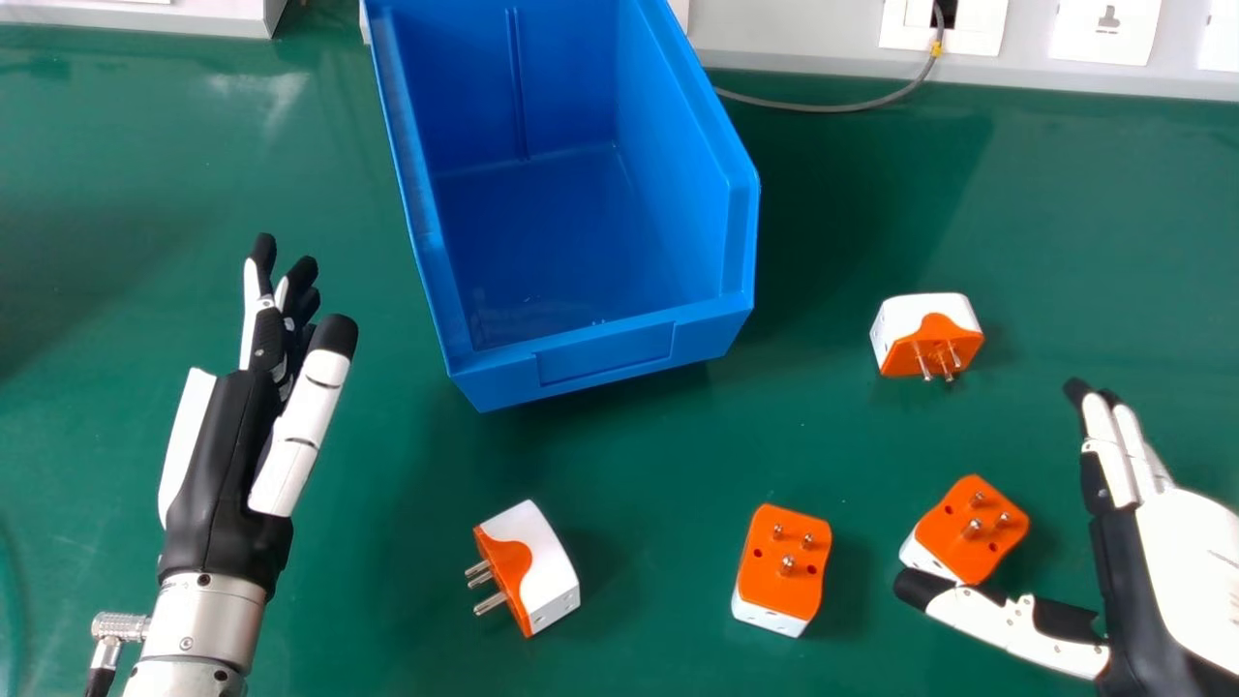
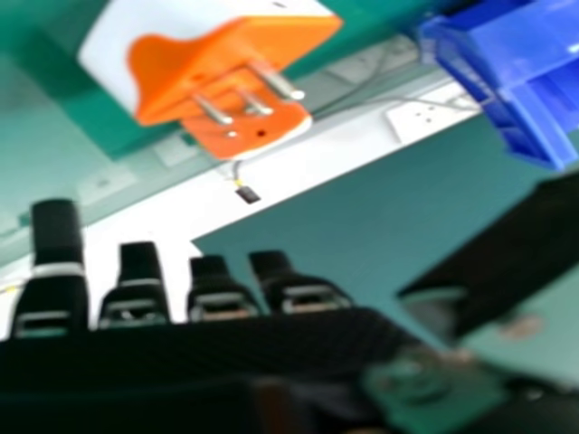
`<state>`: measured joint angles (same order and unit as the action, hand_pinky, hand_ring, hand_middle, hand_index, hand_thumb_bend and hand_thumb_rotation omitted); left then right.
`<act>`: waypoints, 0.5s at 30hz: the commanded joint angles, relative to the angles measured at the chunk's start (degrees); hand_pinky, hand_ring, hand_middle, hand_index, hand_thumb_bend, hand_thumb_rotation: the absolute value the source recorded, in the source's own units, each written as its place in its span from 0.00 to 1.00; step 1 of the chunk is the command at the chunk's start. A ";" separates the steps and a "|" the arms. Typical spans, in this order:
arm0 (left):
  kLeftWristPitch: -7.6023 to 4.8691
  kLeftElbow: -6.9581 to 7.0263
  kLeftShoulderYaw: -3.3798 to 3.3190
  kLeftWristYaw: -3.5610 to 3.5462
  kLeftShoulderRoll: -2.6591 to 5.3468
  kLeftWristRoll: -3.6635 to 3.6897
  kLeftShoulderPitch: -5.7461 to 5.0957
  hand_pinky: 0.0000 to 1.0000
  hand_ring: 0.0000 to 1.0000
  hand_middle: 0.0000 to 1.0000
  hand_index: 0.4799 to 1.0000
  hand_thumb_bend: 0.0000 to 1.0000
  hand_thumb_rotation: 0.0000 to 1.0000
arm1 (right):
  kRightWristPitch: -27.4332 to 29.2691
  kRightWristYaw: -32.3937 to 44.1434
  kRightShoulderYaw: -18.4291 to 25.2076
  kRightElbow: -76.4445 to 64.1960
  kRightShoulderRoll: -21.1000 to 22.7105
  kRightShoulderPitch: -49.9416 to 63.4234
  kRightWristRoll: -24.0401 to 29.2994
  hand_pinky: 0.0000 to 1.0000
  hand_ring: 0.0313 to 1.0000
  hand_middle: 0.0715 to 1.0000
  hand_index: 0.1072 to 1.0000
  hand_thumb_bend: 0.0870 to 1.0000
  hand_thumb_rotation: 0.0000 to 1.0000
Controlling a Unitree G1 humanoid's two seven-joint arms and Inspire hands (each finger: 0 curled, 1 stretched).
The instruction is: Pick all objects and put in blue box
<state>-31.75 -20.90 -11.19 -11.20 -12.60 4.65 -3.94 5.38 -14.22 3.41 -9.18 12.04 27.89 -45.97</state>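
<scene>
Four orange and white plug adapters lie on the green table. One adapter (image 1: 927, 336) is right of the blue box (image 1: 600, 353), another (image 1: 971, 528) sits nearer the right edge, a third (image 1: 782, 569) is at bottom centre, and a fourth (image 1: 528, 568) lies on its side below the box. My right hand (image 1: 1186, 571) is open at the right edge, its thumb beside the nearest adapter. In the right hand view, the hand (image 2: 208, 294) has straight fingers, with an adapter (image 2: 226, 68) beyond them and the blue box (image 2: 534, 90). My left hand (image 1: 227, 450) stands open left of the box.
A white panel with sockets (image 1: 1103, 29) runs along the table's back edge, and a grey cable (image 1: 832, 108) hangs from it onto the green table (image 1: 1084, 232). The box's inner floor is bare.
</scene>
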 commanded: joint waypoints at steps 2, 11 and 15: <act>-1.18 0.90 -0.59 -0.24 -0.70 0.68 -0.12 1.00 1.00 1.00 1.00 0.63 0.89 | -3.81 1.78 -0.60 -1.55 1.10 -1.40 -0.93 0.73 0.91 0.95 0.92 0.99 0.76; -1.85 0.84 -0.89 -0.60 -0.72 0.58 -0.69 1.00 1.00 1.00 1.00 0.62 0.89 | -13.46 7.28 -2.88 -0.90 2.57 -5.91 -2.90 0.74 0.89 0.92 0.89 0.99 0.76; -1.37 1.40 -0.93 -0.69 -0.76 0.50 -0.99 1.00 1.00 1.00 1.00 0.61 0.89 | -16.94 9.54 -4.50 0.36 3.97 -8.25 -3.45 0.75 0.89 0.92 0.88 0.99 0.76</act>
<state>-32.08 -20.88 -11.73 -11.86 -12.61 4.64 -4.58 -10.62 -5.23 -0.85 -8.82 14.68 20.72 -48.15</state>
